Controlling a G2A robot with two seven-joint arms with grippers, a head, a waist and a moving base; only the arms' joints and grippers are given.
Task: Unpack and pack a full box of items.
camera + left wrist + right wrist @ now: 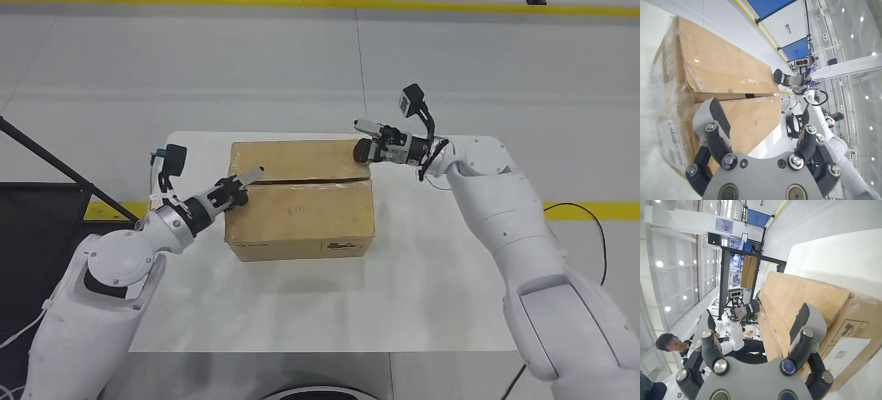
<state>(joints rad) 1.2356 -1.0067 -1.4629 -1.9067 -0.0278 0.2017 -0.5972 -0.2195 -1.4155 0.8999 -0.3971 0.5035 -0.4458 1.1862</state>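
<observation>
we see the cardboard box (300, 200) sitting on the white bench (440, 300), close to its far edge and nearer the far left corner than the right. its two top flaps lie shut, meeting along a seam with a thin dark gap, and clear tape wrinkles over both ends. our left gripper (243, 186) is at the left end of that seam, its fingers (720, 115) spread apart above the near flap. our right gripper (362, 140) is at the far flap's right end, its fingers (800, 321) likewise apart. whether either touches the cardboard we cannot tell
</observation>
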